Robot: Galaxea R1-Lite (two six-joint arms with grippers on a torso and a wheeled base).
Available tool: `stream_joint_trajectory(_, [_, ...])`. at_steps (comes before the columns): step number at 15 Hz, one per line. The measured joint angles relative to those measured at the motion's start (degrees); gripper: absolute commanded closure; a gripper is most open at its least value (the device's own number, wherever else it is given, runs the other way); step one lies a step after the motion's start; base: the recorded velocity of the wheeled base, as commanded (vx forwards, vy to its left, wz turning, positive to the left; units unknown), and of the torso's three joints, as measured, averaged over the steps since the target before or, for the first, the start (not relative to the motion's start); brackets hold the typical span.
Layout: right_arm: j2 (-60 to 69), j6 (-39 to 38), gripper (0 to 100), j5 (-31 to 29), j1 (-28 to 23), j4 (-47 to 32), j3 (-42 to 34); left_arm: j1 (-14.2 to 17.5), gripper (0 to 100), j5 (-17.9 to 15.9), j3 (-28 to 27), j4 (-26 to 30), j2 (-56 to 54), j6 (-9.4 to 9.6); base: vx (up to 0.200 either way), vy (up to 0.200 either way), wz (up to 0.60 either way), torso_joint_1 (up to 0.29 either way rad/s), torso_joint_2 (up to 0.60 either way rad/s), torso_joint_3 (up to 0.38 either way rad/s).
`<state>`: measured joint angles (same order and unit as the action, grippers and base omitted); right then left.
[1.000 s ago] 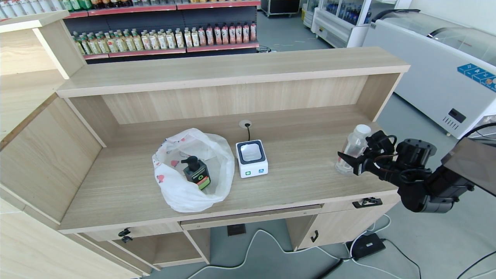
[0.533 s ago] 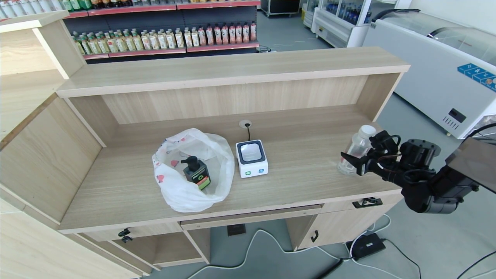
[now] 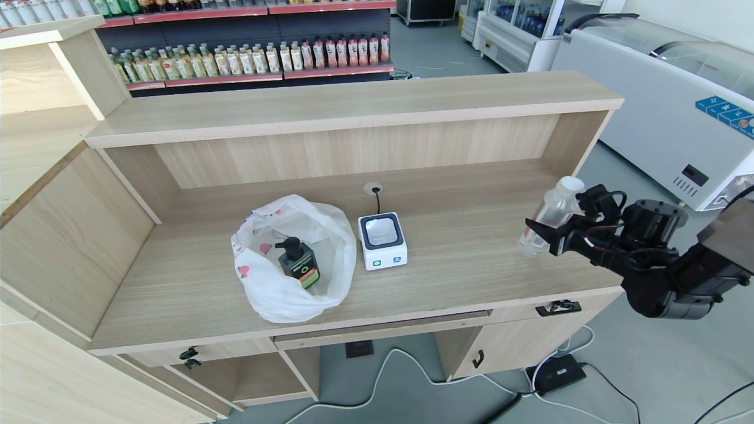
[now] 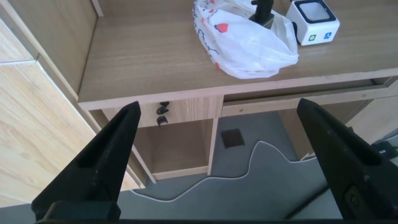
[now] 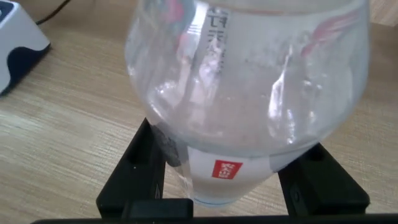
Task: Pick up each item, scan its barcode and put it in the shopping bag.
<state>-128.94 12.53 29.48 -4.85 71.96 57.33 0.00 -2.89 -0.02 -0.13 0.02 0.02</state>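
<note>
- While its jaws stood spread wide and empty, one left gripper (image 4: 217, 109) hung before the counter (image 4: 155, 62) front.
- One shopping bag (image 3: 277, 294) lay on the counter, with one dark pump bottle (image 3: 299, 262) upright inside.
- One scanner (image 3: 383, 240) sat just beside the bag.
- One right gripper (image 3: 545, 227) clenched one clear water bottle (image 3: 552, 215), tilted, at the counter's right end; the right wrist view showed its red label mark (image 5: 227, 169).

Bottle (image 3: 546, 218) now higher, more tilted.

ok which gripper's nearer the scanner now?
Right. The right gripper holds a bottle over the counter's right end, to the scanner's right. The left gripper hangs open off the counter's front, beyond the bag.
</note>
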Motion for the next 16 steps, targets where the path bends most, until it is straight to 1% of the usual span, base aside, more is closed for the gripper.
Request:
stream_joint_trajectory(2, [4.2, -4.7, 100, 0.0, 1.3, -1.4, -1.3, 0.0, 0, 0.0, 0.0, 0.0, 0.0, -0.02, 0.0, 0.0, 0.0, 0.0, 0.0, 0.0])
stream_joint_trajectory(3, [7.1, -7.0, 100, 0.1, 2.2, -3.8, -2.0, 0.0, 0, 0.0, 0.0, 0.0, 0.0, 0.0, 0.0, 0.0, 0.0, 0.0, 0.0, 0.0])
stream_joint_trajectory(6, [18.5, -14.4, 100, 0.2, 6.3, -16.3, -3.1, 0.0, 0, 0.0, 0.0, 0.0, 0.0, 0.0, 0.0, 0.0, 0.0, 0.0, 0.0, 0.0])
stream_joint_trajectory(7, [22.8, -17.0, 100, 0.2, 8.8, -18.9, -3.2, 0.0, 0, 0.0, 0.0, 0.0, 0.0, -0.02, 0.0, 0.0, 0.0, 0.0, 0.0, 0.0])
stream_joint_trajectory(9, [29.6, -19.7, 100, 0.3, 14.8, -21.2, -3.3, 0.0, 0, 0.0, 0.0, 0.0, 0.0, 0.0, 0.0, 0.0, 0.0, 0.0, 0.0, 0.0])
stream_joint_trajectory(11, [35.2, -20.5, 100, 0.2, 21.2, -23.7, -3.6, 0.0, 0, 0.0, 0.0, 0.0, 0.0, 0.0, 0.0, 0.0, 0.0, 0.0, 0.0, 0.0])
stream_joint_trajectory(13, [39.1, -20.6, 100, 0.0, 26.2, -28.9, -3.7, 0.0, 0, 0.0, 0.0, 0.0, 0.0, 0.0, 0.0, 0.0, 0.0, 0.0, 0.0, 0.0])
stream_joint_trajectory(16, [43.5, -20.5, 100, -0.2, 33.1, -33.2, -3.4, 0.0, 0, 0.0, 0.0, 0.0, 0.0, 0.0, 0.0, 0.0, 0.0, 0.0, 0.0, 0.0])
